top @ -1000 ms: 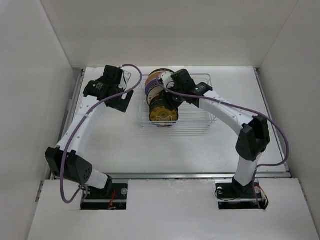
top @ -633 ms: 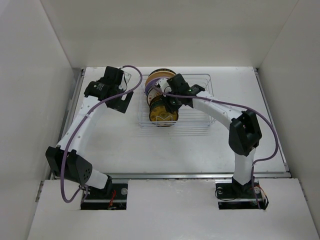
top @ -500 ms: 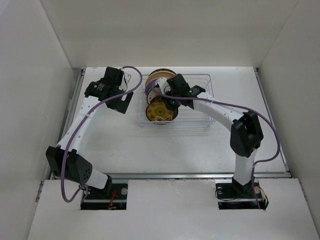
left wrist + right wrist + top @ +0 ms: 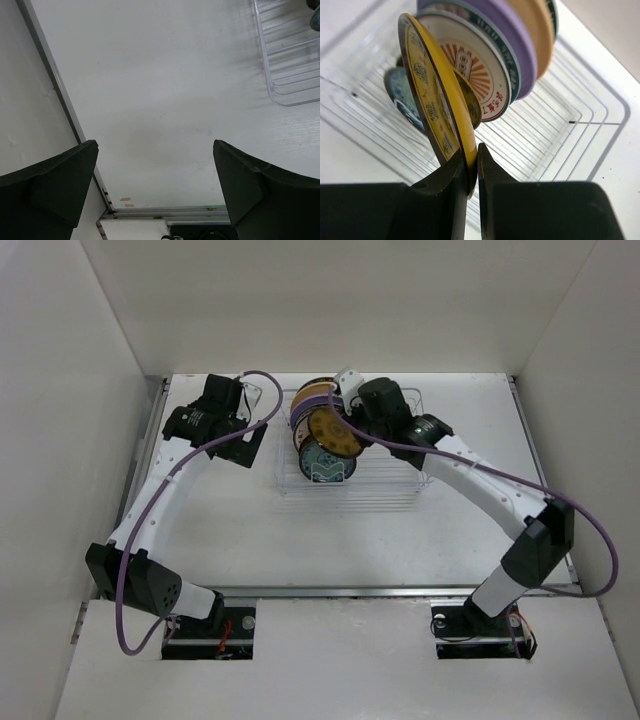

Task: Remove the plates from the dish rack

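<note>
Right gripper (image 4: 472,165) has the yellow plate (image 4: 437,100) by the rim – right over the rack (image 4: 580,105)

The jaws are nearly closed with just the plate's edge squeezed between them. The plate is on edge and tilted, over the left end of the rack. I can't tell if it touches the wires. Right behind it, standing in the rack in a tight row, are a sunburst plate (image 4: 480,70), a lilac plate (image 4: 515,45) and a tan plate (image 4: 537,30). A small blue plate (image 4: 402,95) sits lower down on the near side, at the left end of the rack in the top view. The left gripper (image 4: 155,145) is spread wide open with nothing in it – it hangs over the bare bench (image 4: 300,530) just left of the rack, with only the rack's corner showing in its wrist view.
</note>
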Controlling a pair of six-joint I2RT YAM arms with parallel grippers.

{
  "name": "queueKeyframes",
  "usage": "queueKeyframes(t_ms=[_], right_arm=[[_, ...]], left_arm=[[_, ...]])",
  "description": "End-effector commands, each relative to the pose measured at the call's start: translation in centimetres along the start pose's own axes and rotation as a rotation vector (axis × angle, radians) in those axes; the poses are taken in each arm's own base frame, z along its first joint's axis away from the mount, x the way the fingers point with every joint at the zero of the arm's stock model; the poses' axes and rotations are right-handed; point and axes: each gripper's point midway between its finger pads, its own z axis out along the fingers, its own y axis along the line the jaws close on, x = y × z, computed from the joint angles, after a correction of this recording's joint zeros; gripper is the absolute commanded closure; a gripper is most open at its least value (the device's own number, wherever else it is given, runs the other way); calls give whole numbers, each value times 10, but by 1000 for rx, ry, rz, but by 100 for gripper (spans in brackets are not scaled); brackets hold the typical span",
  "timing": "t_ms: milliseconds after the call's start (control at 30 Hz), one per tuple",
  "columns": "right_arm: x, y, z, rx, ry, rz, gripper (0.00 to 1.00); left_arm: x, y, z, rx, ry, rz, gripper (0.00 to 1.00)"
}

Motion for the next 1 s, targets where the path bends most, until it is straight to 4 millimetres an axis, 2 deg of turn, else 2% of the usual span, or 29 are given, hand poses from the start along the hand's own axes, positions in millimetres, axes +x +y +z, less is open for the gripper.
queueKeyframes(t_ms=[0, 33, 100, 133, 167, 233, 267, 333, 367, 400, 433, 467, 500, 567, 600, 700, 733, 767, 800, 833, 933, 967], right_arm=[[-68, -9, -61, -32, -224, 156, 100], [-69, -2, -69, -73, -227, 177, 100], [-52, 14, -81, -149, -165, 262, 100], [-43, 29, -85, -225, -135, 278, 100], [-20, 40, -89, -261, -76, 297, 100], [2, 57, -95, -321, -23, 378, 100], [30, 79, -94, -409, 43, 391, 100], [54, 95, -103, -470, 99, 449, 100], [81, 106, -101, -498, 173, 481, 100], [92, 111, -103, -513, 203, 503, 100], [104, 118, -103, -523, 250, 549, 100], [111, 122, -104, -538, 267, 578, 100], [127, 132, -102, -584, 303, 611, 100], [136, 138, -100, -606, 318, 664, 100], [152, 138, -95, -590, 345, 689, 100], [174, 144, -73, -588, 409, 721, 100], [186, 148, -63, -581, 460, 728, 100], [197, 151, -60, -577, 497, 733, 100], [198, 153, -56, -587, 499, 725, 100], [209, 156, -55, -584, 524, 728, 100], [209, 156, -46, -578, 489, 722, 94], [215, 154, -43, -546, 494, 727, 92]], left_arm=[[-7, -4, -10, 32, -44, 1, 0], [-7, -3, -10, 32, -44, 14, 0], [-19, -7, -6, 43, -69, 43, 0], [-21, -7, -5, 44, -69, 43, 0], [-28, -10, -6, 48, -82, 63, 3], [-36, -20, 0, 86, -86, 87, 6], [-40, -22, 2, 101, -90, 109, 8], [-55, -39, 6, 157, -114, 155, 15], [-58, -46, 7, 176, -118, 178, 17], [-68, -49, 7, 178, -143, 215, 20], [-70, -65, 13, 210, -134, 258, 25], [-77, -71, 17, 215, -154, 281, 28], [-80, -79, 20, 223, -161, 308, 30], [-93, -95, 29, 217, -192, 379, 39], [-96, -100, 32, 213, -198, 412, 39], [-108, -125, 43, 219, -233, 518, 50], [-109, -135, 43, 230, -242, 543, 50], [-110, -137, 48, 230, -240, 544, 50], [-115, -145, 45, 255, -270, 562, 50], [-117, -152, 43, 271, -286, 568, 50], [-117, -169, 50, 319, -300, 580, 53], [-115, -171, 55, 322, -287, 583, 53]])
